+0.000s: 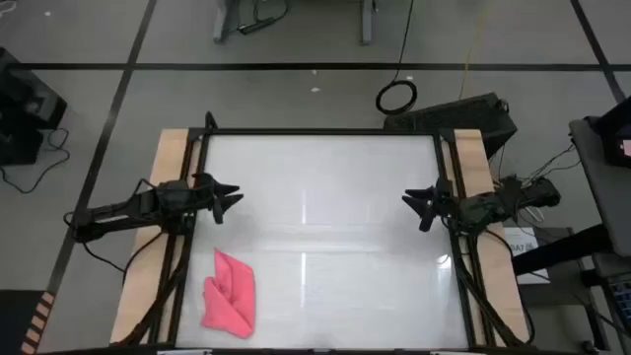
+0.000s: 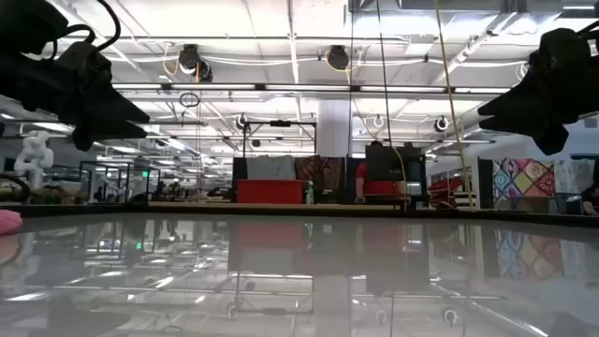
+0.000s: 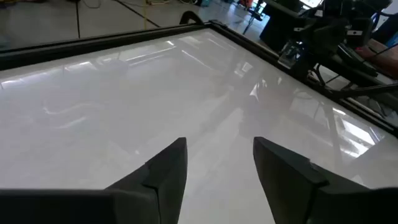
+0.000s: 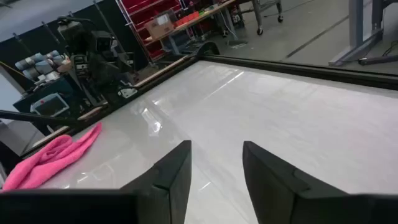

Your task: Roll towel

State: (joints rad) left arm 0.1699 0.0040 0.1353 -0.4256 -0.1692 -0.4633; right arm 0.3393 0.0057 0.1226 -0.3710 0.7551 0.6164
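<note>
- The table (image 1: 325,187) is a glossy white sheet in a dark frame, with pale wooden boards along both short sides; nothing lies on the white between the two grippers.
- The left gripper (image 1: 233,198) hangs above the table's left edge, its fingers (image 3: 166,171) spread apart with bare surface showing in the gap, pinching nothing.
- The right gripper (image 1: 412,204) hangs opposite, above the right edge, pointing toward the left one; its fingers (image 4: 171,171) also stand apart and hold nothing.
- The towel (image 1: 230,293) lies crumpled on the table, on the left gripper's side and nearer the table's front edge than that gripper, clear of its fingers and well apart from the right gripper.
- The towel's long axis runs roughly front to back, slightly slanted; a narrow pointed end reaches toward the left gripper, and the wider bunched mass sits away from it.
- No object stands between the left gripper and the towel.
- Beyond the table, the low view shows a large room with ceiling lights, racks and a red cabinet (image 2: 270,191).
</note>
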